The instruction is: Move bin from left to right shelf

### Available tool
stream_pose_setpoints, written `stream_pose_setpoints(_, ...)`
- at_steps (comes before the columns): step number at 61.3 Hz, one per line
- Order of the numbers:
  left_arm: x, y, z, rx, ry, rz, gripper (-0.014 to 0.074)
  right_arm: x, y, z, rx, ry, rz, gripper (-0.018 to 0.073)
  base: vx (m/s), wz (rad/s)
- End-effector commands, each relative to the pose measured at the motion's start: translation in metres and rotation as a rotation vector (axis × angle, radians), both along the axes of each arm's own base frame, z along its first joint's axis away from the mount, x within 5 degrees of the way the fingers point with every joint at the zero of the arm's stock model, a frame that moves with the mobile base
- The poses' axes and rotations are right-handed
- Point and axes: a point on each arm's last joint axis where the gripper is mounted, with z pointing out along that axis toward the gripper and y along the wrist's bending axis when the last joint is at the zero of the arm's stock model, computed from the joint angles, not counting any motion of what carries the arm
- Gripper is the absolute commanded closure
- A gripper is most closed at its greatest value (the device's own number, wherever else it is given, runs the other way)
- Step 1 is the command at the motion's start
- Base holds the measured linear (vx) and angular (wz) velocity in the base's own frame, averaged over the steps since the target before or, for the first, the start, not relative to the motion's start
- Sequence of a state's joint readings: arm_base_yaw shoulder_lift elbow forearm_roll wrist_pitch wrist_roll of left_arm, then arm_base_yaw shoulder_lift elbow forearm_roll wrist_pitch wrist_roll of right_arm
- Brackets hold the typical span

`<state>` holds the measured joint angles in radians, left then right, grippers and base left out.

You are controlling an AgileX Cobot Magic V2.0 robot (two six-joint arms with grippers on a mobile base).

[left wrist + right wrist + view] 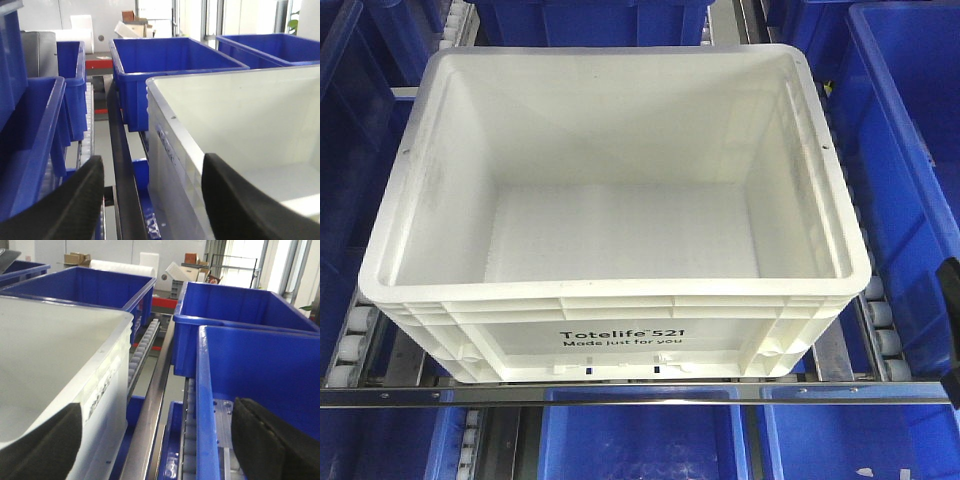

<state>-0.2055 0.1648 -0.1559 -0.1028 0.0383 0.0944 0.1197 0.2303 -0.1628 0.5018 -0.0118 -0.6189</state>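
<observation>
The large white bin (620, 230), printed "Totelife 521", is empty and rests on the roller shelf in the middle of the front view. My left gripper (152, 200) is open. It is still in front of the bin (250, 115), pointing level toward its left side. My right gripper (157, 445) is open too, wide across the right wall of the bin (45, 350) and the rim of the neighbouring blue bin (260, 365). At the front view's right edge only a black part shows, perhaps the right gripper's.
Blue bins surround the white one: right (910, 150), behind (590, 20), below (640, 440) and left (30, 140). Roller tracks (875, 320) run along both sides. A metal rail (620, 393) crosses the shelf front. Boxes and clutter stand far behind the shelves.
</observation>
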Motion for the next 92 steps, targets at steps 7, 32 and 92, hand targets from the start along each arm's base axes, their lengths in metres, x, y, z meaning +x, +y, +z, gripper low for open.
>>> stream_pose_setpoints(7, 0.000, 0.001, 0.017, -0.039, -0.117, 0.014, 0.0178, 0.001, -0.004, 0.015, 0.004, -0.086, -0.045, -0.0027, 0.00, 0.00)
stream_pose_setpoints(32, 0.000, 0.001, 0.015, -0.035, -0.105, 0.013, 0.0607, 0.001, -0.004, 0.015, 0.007, -0.089, -0.047, 0.0573, 0.00, 0.00)
stream_pose_setpoints(92, -0.015, 0.002, 0.005, -0.008, -0.040, -0.007, 0.0605, 0.001, -0.002, 0.011, 0.006, -0.046, -0.023, 0.0566, 0.00, 0.00)
